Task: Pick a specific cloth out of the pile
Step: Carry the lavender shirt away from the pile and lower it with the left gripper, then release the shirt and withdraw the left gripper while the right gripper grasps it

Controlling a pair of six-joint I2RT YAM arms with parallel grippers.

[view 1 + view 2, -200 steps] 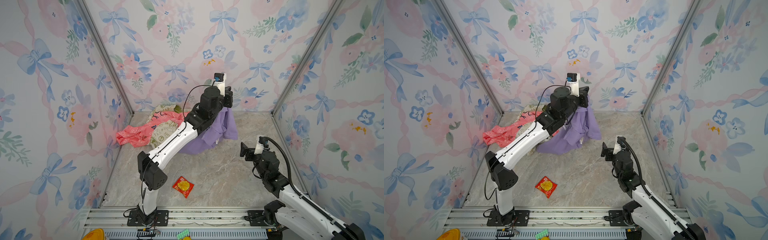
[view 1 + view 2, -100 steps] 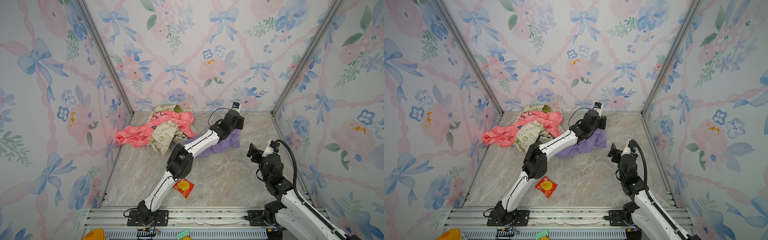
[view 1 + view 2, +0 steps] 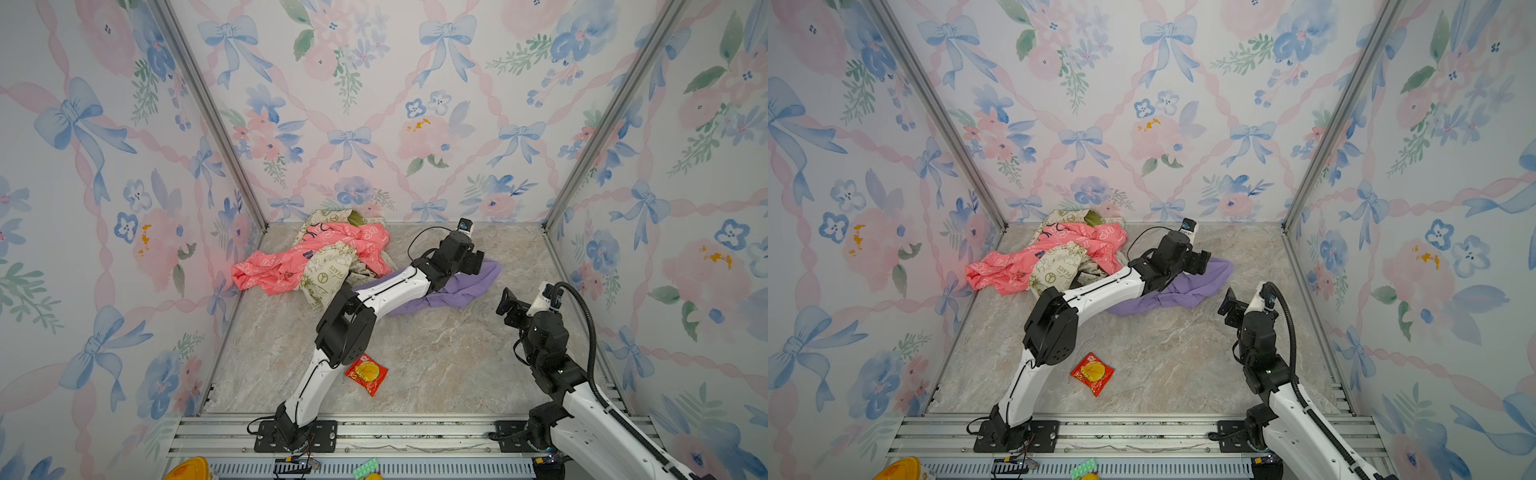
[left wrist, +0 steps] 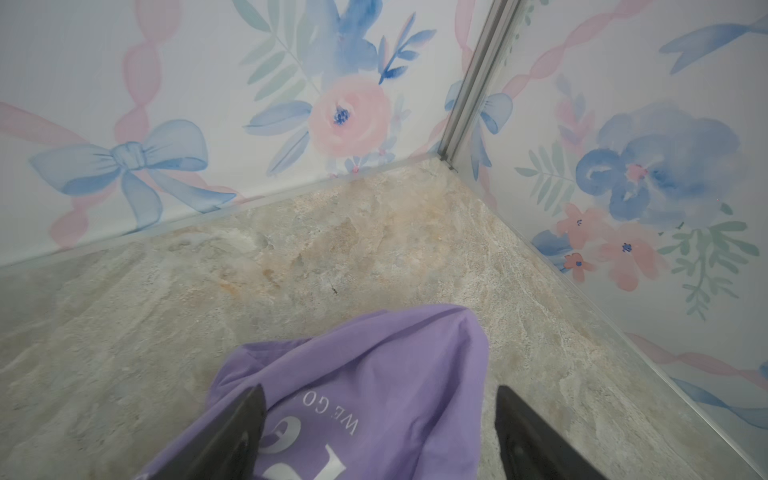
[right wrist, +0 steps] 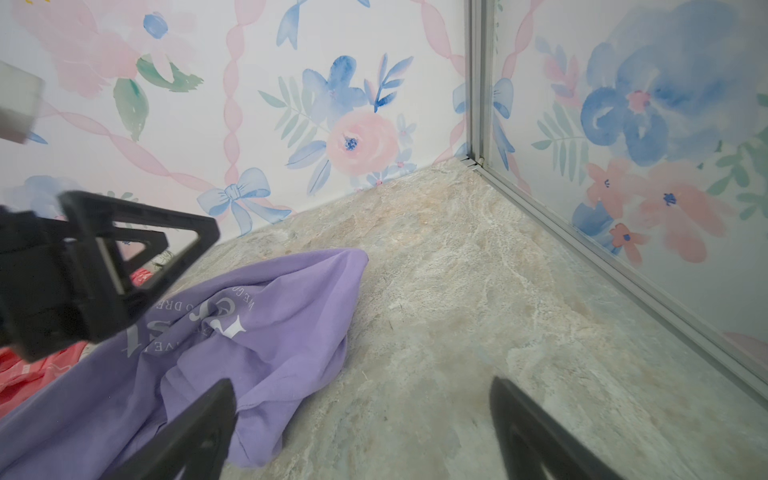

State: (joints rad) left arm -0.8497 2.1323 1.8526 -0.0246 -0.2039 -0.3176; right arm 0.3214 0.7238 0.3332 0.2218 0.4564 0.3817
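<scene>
- Since one second ago, the left arm has come down from a raised pose, and the cloth (image 3: 457, 293) that hung from it then now lies slack on the floor (image 3: 432, 357).
- In both top views the pile (image 3: 316, 257) (image 3: 1054, 259) sits at the back left of the floor. Its coral-pink garment is draped over and around the cream peace-sign fabric.
- A small red and yellow snack packet (image 3: 366, 372) lies near the front, just beside the left arm's elbow and well apart from the pile.
- The left gripper (image 3: 478, 264) (image 3: 1202, 262) is low over the far end of the cloth (image 3: 1183, 291). In the left wrist view its fingers (image 4: 241, 432) stand wide apart, with the lilac fabric (image 4: 374, 374) lying loose under and between them, white lettering facing up. Bare floor shows beside the other finger, so nothing is clamped.
- The cloth lies right of the pile. Whether its near-left edge touches the pile cannot be told, because the arm covers that edge.
- The right gripper (image 3: 509, 301) (image 3: 1229, 305) is clear of the floor, right of the cloth and apart from it. In the right wrist view its jaws are spread wide and empty, pointing toward the cloth (image 5: 270, 332) and the back corner.
</scene>
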